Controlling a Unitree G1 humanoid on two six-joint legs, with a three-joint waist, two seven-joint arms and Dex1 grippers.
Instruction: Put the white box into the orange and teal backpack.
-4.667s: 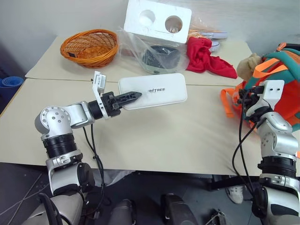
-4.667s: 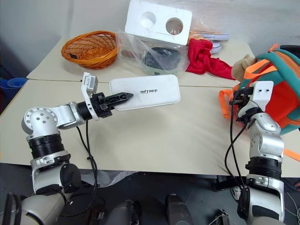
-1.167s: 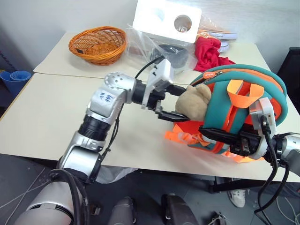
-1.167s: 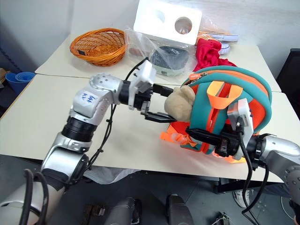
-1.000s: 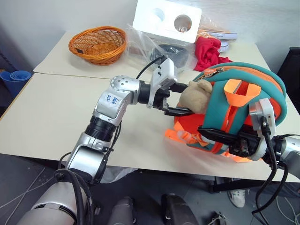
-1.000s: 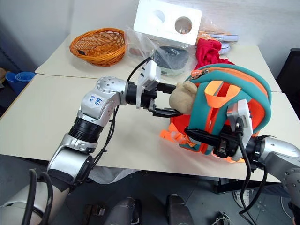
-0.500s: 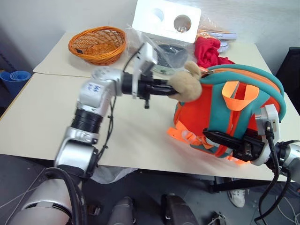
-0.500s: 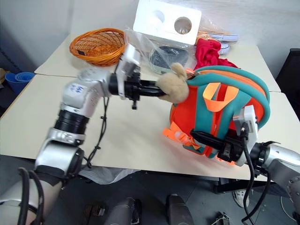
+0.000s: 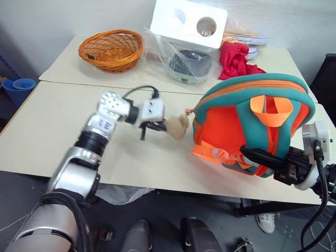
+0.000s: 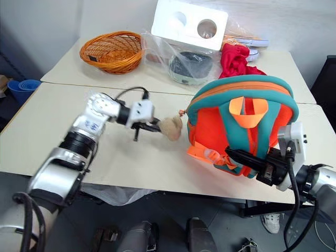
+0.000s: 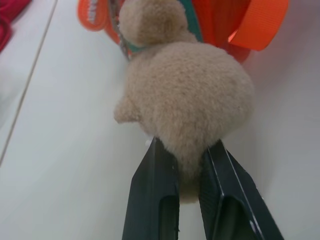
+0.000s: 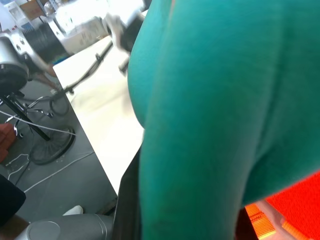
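Orange and teal backpack [image 9: 252, 123] upright on table [image 9: 47, 131], near edge. Left gripper [image 9: 157, 126] fingers pinch plush toy [image 9: 177, 126] at bag's 9 o'clock; right gripper [image 10: 247, 160] fingers pressed on teal strap. Bag soft, floppy, light; toy weak handle, strap firmer. White box unseen, likely inside

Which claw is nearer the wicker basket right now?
Left. The left claw is mid-table, shut on the tan plush toy, well in front of the orange wicker basket. The right claw is at the orange and teal backpack, much farther off.
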